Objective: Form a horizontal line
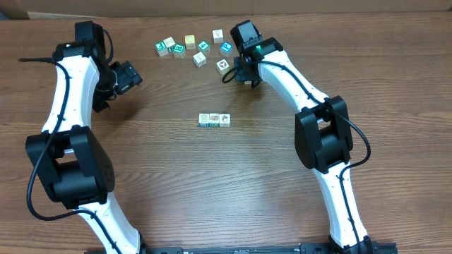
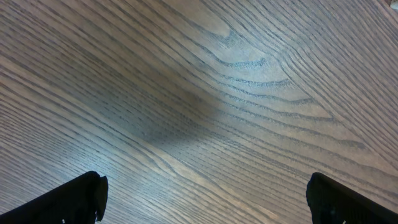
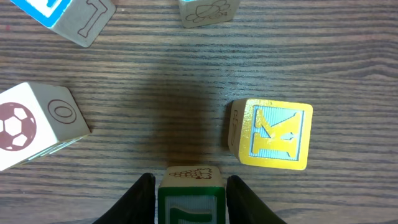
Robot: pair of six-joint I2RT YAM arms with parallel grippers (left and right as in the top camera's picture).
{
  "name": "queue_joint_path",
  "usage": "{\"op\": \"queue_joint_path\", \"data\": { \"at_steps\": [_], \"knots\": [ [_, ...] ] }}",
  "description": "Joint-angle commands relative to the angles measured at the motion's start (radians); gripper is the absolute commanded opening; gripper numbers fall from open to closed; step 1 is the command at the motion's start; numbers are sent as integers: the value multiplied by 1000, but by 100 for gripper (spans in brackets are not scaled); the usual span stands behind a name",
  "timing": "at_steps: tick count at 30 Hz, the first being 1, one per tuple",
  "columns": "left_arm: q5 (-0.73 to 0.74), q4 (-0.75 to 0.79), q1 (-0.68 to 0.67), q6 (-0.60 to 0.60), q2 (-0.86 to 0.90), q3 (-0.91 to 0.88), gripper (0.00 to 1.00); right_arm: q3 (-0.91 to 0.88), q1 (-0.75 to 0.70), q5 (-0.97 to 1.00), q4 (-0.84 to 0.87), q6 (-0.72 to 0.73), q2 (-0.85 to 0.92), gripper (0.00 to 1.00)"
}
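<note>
The horizontal line (image 1: 214, 119) is a row of three white-faced cubes with green and teal sides, touching edge to edge at the table's middle. My right gripper (image 1: 239, 70) is at the back, among the loose cubes. In the right wrist view its fingers (image 3: 191, 185) are closing on a green cube (image 3: 190, 196) with a grape picture on its side face. That cube is hidden under the gripper in the overhead view. My left gripper (image 1: 131, 76) is open and empty over bare wood at the left (image 2: 205, 193).
Several loose cubes (image 1: 200, 49) lie scattered at the back. Close to my right fingers are a yellow K cube (image 3: 271, 134), a soccer-ball cube (image 3: 34, 124), a blue-faced cube (image 3: 68, 15) and a picture cube (image 3: 208, 11).
</note>
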Motion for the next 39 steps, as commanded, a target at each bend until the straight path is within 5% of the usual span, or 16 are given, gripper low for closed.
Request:
{"op": "queue_joint_path", "data": {
  "at_steps": [1,16,26,39],
  "knots": [
    [-6,-2,0,8,0,21,100,-1,-8,11,3,-2,23,32],
    [-6,-2,0,8,0,21,100,-1,-8,11,-28,-1,23,36],
    [-6,-2,0,8,0,21,100,3,-8,11,-41,6,13,26],
    [-6,-2,0,8,0,21,100,7,-8,-48,-220,64,-211,26]
  ]
}}
